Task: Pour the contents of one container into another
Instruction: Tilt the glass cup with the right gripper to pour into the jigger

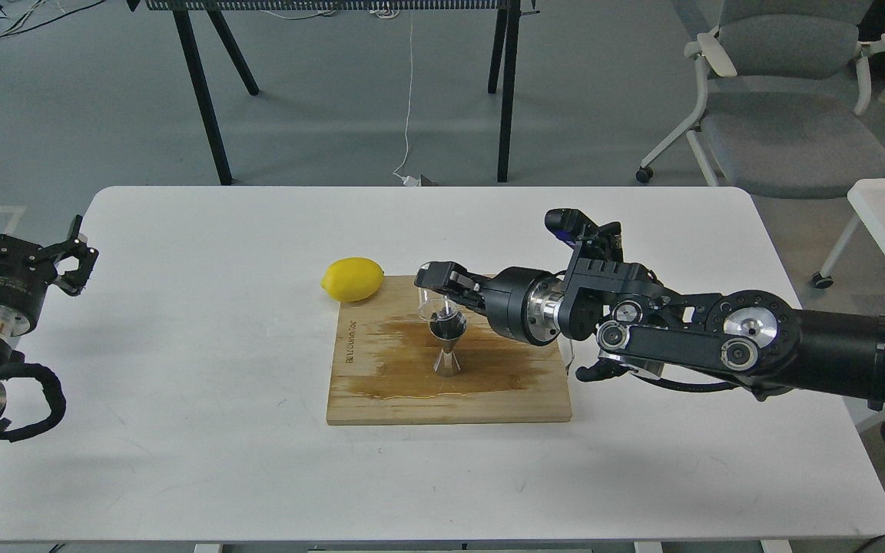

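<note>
Nearest the camera, along the lower edge of the frame, bare white counter (181, 461) is seen, with the black left arm entering at the lower left. Its left gripper (72, 265) hangs at the left edge, well apart from everything, and its jaws stand open and hold nothing.

At the centre, a rectangular wooden cutting board (381, 399) lies on the counter, marked by a broad wet brown stain. On it stands the shiny stainless-steel hourglass-shaped jigger (448, 346), upright, with dark liquid visible in its upper cone. The small clear round cup (433, 301) is held tilted directly above the jigger's mouth by the right gripper (442, 286), whose jaws are closed around it.

Several risks are judged from this. The jigger's mouth is narrow, so a slightly off-centre stream would be lost onto the board. The upper cone appears nearly full, so overflow could follow further tipping. The jigger is light on a small base; a touch from the cup could topple it. A smooth wet cup could slip in the jaws.

A yellow oval lemon (353, 279) rests at the board's upper left corner, clear of the pour.
</note>
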`<control>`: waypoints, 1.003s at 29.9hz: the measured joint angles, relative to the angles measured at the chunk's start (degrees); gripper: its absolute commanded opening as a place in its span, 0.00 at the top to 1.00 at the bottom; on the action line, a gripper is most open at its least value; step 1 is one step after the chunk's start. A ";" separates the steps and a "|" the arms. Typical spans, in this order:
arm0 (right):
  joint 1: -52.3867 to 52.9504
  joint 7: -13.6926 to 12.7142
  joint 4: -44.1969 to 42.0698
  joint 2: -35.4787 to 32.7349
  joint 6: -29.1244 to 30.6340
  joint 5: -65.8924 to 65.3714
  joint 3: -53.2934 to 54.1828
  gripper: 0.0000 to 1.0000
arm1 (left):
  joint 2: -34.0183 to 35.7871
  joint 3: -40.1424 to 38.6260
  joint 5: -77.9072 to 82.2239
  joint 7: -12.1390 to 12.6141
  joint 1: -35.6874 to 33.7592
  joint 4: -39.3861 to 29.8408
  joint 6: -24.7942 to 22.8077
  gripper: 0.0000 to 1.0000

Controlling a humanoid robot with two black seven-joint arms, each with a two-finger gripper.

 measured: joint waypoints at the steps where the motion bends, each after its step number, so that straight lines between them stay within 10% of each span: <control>1: 0.14 0.00 0.00 0.01 0.00 -0.01 -0.10 0.60 | 0.00 0.00 0.00 0.00 0.00 0.00 0.00 0.01; 30: 1.93 -0.02 0.43 -0.33 0.39 -2.38 -2.74 0.59 | 0.00 0.00 0.00 0.00 0.09 0.00 0.00 0.01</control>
